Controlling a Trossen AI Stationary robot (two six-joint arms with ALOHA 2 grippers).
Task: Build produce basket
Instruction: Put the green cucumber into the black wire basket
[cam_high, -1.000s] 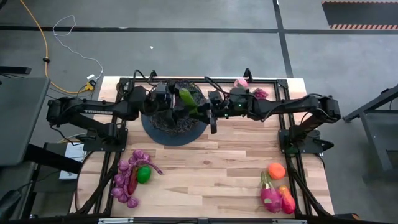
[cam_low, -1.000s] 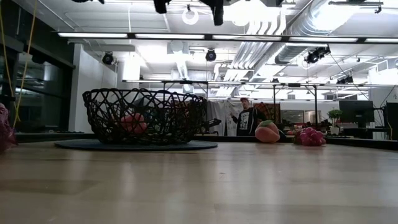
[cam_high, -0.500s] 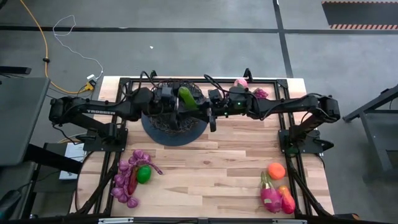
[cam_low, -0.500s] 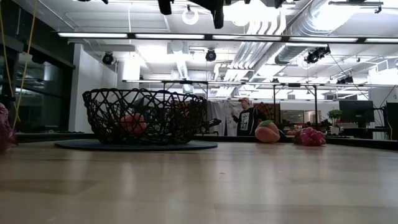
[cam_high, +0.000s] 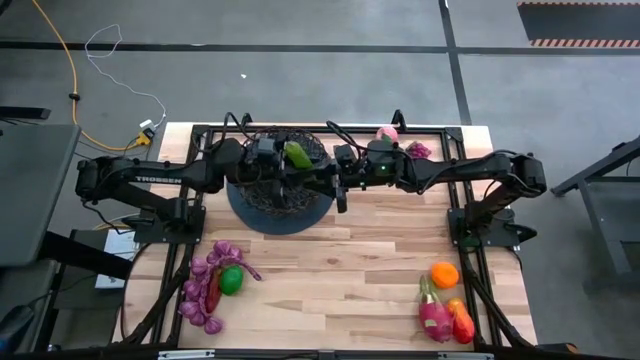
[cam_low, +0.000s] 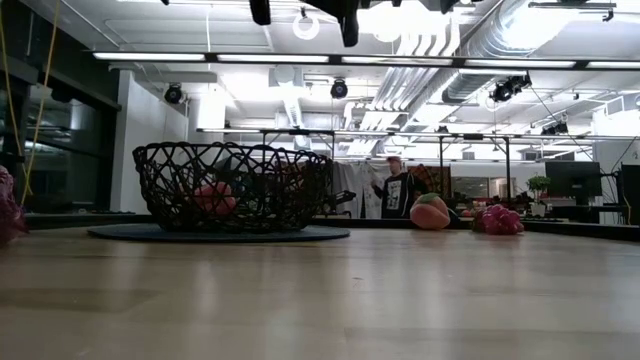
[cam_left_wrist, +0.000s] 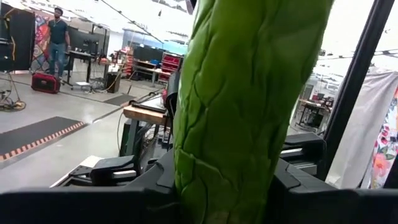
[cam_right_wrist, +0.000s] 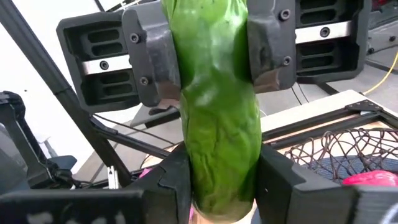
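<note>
A green cucumber (cam_high: 297, 155) hangs high over the black wire basket (cam_high: 282, 195), which stands on its dark round base at the table's far middle. My left gripper (cam_high: 283, 165) comes from the left and my right gripper (cam_high: 325, 180) from the right. Each is shut on the cucumber (cam_right_wrist: 217, 112), and they face each other. A pink fruit (cam_low: 214, 196) lies in the basket (cam_low: 235, 187). In the low view the cucumber is above the picture. My left gripper (cam_right_wrist: 210, 56) pinches the cucumber's upper part (cam_right_wrist: 211, 84) between its two fingers (cam_right_wrist: 152, 62), coming about level from the table's left and lying across it. The cucumber stands steeply, clear of the basket. My right gripper (cam_right_wrist: 221, 186) pinches the cucumber's lower end (cam_right_wrist: 221, 165) between its two fingers (cam_right_wrist: 171, 180), coming level from the table's right, across it. The cucumber rises from this hold toward the left gripper's fingers, lifted clear.
Purple grapes (cam_high: 205, 285) and a green lime (cam_high: 231, 281) lie near left. An orange (cam_high: 444, 274) and pink and red fruits (cam_high: 445, 320) lie near right. A pink fruit (cam_high: 387, 133) and grapes (cam_high: 420, 150) lie far right. A person (cam_low: 397, 187) stands beyond the table.
My left gripper has shut on the cucumber's upper part while my right gripper kept its hold. Both arms have stayed over the basket. Seen from above, less of the cucumber's length shows than before.
</note>
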